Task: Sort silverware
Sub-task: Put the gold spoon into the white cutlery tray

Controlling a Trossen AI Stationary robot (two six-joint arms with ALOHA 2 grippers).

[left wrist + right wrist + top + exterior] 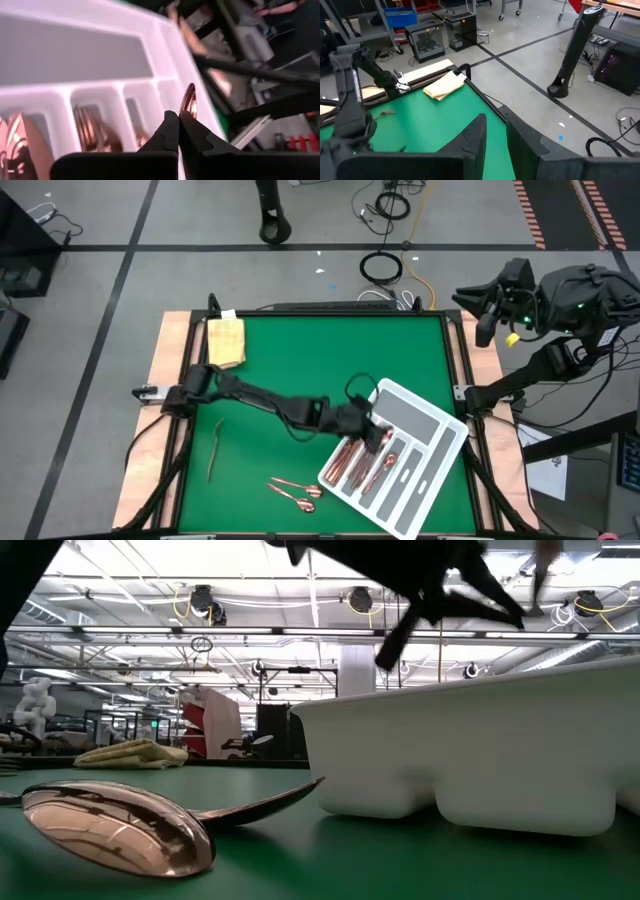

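High view: left arm reaches across the green counter (300,350), its tool (372,435) over the white tray (445,435), which sits askew near the counter's right front corner.
Left tool: fingers (170,131) pinched together on a copper spoon (189,100), bowl end up, held over the tray's narrow slots, seemingly so it can drop in beside its own kind.
Tray contents: copper pieces (350,462) already lie in the left-hand slots (forks show in the left wrist view); the wide grey slot is bare.
Still loose: two spoons (293,490) near the front edge and one slim piece (214,448) further left, only the slim piece well apart from the tray.
Right tool: parked off the counter's right side (495,131), fingers a narrow gap apart, gripping nothing.
Cloth: folded yellow cloth (226,340) at the far left corner, out of the way.
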